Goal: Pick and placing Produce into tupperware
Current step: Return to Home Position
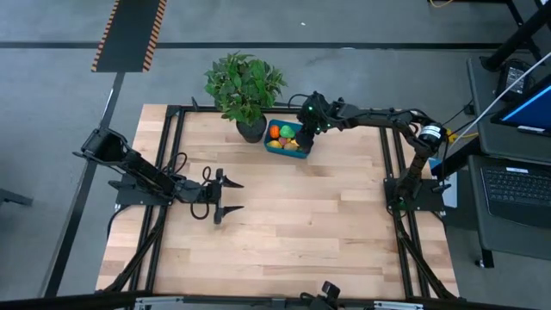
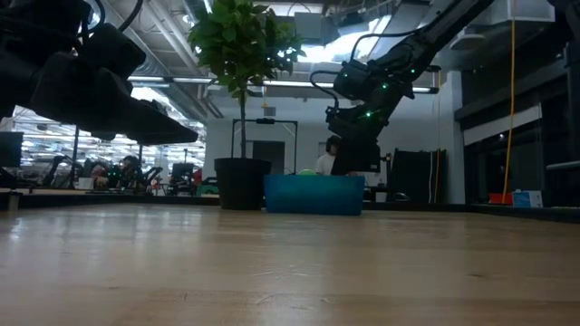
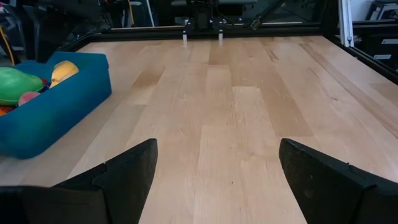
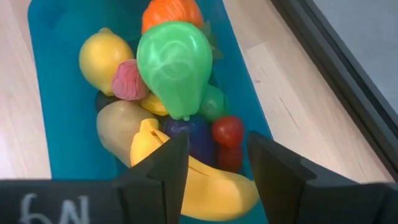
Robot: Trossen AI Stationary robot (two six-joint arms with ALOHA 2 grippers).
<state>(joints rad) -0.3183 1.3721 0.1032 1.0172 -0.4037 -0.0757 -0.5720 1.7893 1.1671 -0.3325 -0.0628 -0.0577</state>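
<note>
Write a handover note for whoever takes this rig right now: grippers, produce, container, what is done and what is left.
Left gripper: jaws open, empty, over the left-middle of the table, away from the job.
Right gripper: jaws open, empty, hovering right above the tupperware.
The tupperware sits near the table's far edge beside the potted plant. It holds the produce: banana, green piece, red cherry, orange piece, lemon and others.
Done: no produce shows loose on the table in the high view.
Left: probably just pulling the right arm back to rest without clipping the container.
</note>
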